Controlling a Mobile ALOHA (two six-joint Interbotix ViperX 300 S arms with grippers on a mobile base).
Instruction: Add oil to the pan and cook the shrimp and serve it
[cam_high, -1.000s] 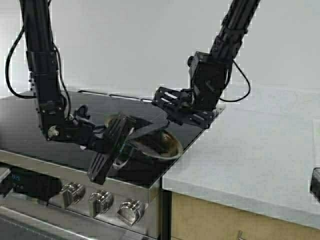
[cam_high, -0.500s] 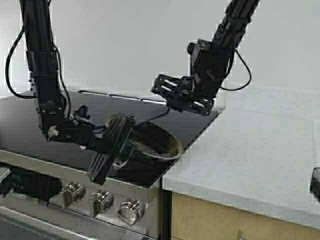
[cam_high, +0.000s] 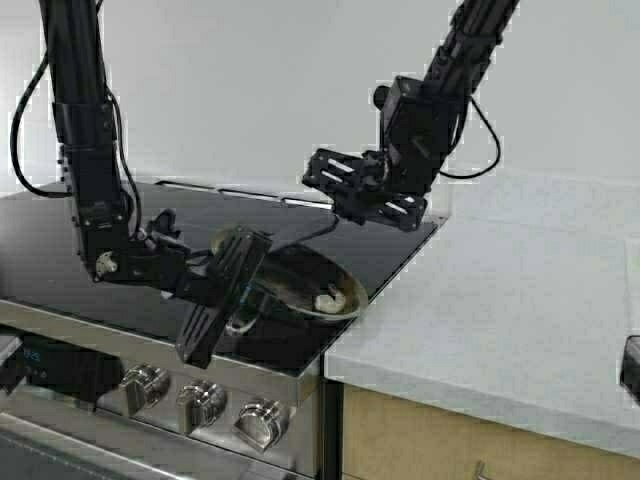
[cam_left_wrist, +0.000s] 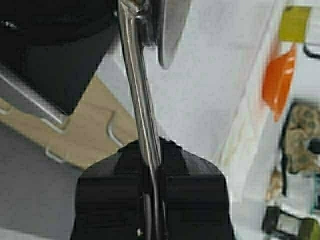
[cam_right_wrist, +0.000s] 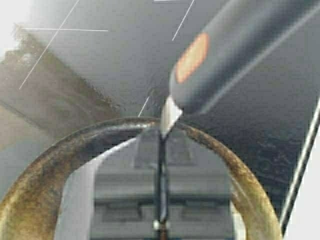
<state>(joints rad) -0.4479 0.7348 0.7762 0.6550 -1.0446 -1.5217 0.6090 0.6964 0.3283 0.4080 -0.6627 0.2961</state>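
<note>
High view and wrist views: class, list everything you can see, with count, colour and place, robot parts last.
pan: one, steel with dark inside, tilted above the stove's right edge
shrimp: one, pale, in the pan
stove: one, black top, steel front, left
knobs: three, steel, stove front
utensil: one, grey handle with orange spot, over the pan
countertop: one, pale grey, right
cabinet: one, tan, under the countertop
left pincer: black, shut on the pan's handle
right pincer: black, above the pan, shut on the utensil
</note>
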